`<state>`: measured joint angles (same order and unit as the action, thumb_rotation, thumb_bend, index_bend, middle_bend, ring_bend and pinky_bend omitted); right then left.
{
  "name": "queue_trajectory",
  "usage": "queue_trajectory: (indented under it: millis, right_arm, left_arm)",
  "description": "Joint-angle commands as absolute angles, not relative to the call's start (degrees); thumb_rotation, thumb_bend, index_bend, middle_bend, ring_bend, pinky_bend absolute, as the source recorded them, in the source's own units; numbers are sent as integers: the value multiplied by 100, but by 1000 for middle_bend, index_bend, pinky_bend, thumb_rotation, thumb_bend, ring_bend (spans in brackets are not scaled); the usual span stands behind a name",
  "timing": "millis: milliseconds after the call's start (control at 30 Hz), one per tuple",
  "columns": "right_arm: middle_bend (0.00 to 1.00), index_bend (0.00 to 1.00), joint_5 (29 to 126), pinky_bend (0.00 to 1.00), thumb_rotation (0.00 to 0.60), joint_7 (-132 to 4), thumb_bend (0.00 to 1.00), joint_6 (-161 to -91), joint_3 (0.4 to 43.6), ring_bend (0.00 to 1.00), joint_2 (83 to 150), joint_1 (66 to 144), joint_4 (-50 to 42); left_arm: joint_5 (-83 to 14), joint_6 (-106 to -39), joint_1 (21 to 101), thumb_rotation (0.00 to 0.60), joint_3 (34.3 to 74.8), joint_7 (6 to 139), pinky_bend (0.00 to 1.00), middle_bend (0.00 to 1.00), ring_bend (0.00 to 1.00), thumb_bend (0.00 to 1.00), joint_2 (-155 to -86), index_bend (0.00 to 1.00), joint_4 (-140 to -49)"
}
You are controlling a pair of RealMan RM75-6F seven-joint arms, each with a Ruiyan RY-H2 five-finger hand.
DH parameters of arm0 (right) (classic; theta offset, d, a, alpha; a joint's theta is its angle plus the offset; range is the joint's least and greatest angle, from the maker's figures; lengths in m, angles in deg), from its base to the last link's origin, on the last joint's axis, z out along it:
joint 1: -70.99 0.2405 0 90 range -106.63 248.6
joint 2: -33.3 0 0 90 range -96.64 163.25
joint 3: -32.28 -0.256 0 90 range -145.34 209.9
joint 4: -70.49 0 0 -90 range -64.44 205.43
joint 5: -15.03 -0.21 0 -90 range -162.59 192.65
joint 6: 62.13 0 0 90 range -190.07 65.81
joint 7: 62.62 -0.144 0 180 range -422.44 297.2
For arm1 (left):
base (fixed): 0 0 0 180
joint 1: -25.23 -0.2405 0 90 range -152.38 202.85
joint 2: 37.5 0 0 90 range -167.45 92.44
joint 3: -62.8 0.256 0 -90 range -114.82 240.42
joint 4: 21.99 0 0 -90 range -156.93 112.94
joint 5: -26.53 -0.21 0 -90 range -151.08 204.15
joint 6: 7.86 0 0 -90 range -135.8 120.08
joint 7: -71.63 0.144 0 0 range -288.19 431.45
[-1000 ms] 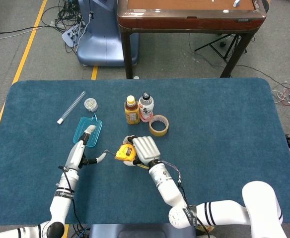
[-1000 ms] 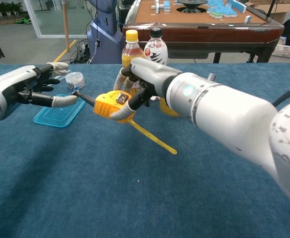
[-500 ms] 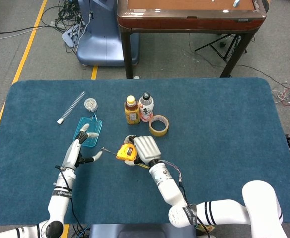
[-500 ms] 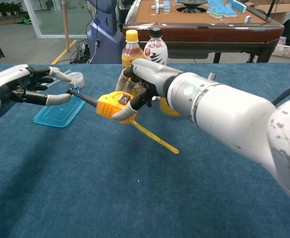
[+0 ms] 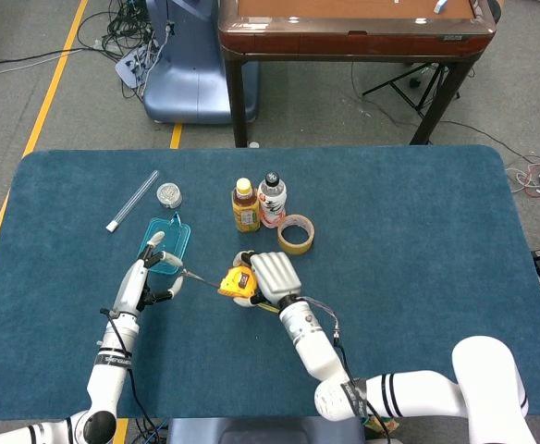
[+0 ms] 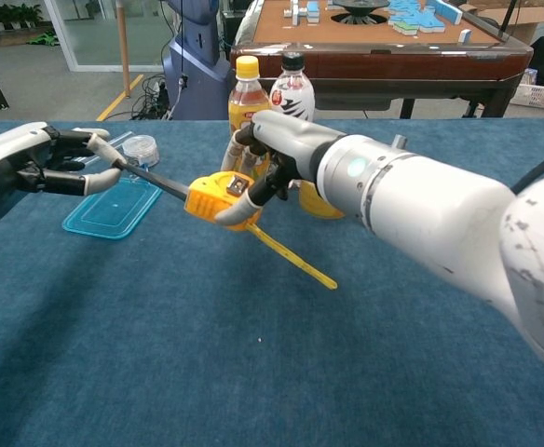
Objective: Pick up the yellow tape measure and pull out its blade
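The right hand (image 6: 277, 149) grasps the tape measure (image 6: 218, 197), its fingers hiding much of the case's far side. The left hand (image 6: 39, 160) pinches the blade (image 6: 156, 181) tip between thumb and fingertip; the tip itself is hidden. A yellow strap (image 6: 291, 258) trails below the right fingers.

My right hand (image 6: 277, 154) covers the far side of the yellow tape measure (image 6: 218, 198) in the chest view; from the head view most of the yellow case shows past my knuckles. The blade (image 6: 156, 182) is too thin there to follow; its tip vanishes between the fingers of my left hand (image 6: 53, 163). My left forearm is cut off by the frame's left edge (chest view). The tape roll (image 5: 295, 233) sits mostly behind my right wrist in that same view. Bottle labels (image 5: 245, 215) too small to read. The counter (image 6: 253, 372) runs off the bottom edge.
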<state>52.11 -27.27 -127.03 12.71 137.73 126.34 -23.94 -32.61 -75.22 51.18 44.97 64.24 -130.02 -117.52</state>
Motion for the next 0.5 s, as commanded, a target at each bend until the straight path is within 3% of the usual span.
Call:
queue_trajectory:
  millis: [33, 500]
  right_arm:
    - [749, 768, 5187, 415, 600, -2728, 708, -12699, 1263, 733, 13761, 12637, -2391]
    - [749, 768, 5068, 415, 600, -2694, 709, -12550, 1246, 733, 13485, 12675, -2535]
  left_arm:
    - [-3271, -7516, 5105, 600, 4497, 6378, 0, 67, 0, 379, -13002, 499, -11758]
    - [-3339, -7312, 5070, 600, 4555, 6187, 0, 126, 0, 428, -12783, 575, -11907]
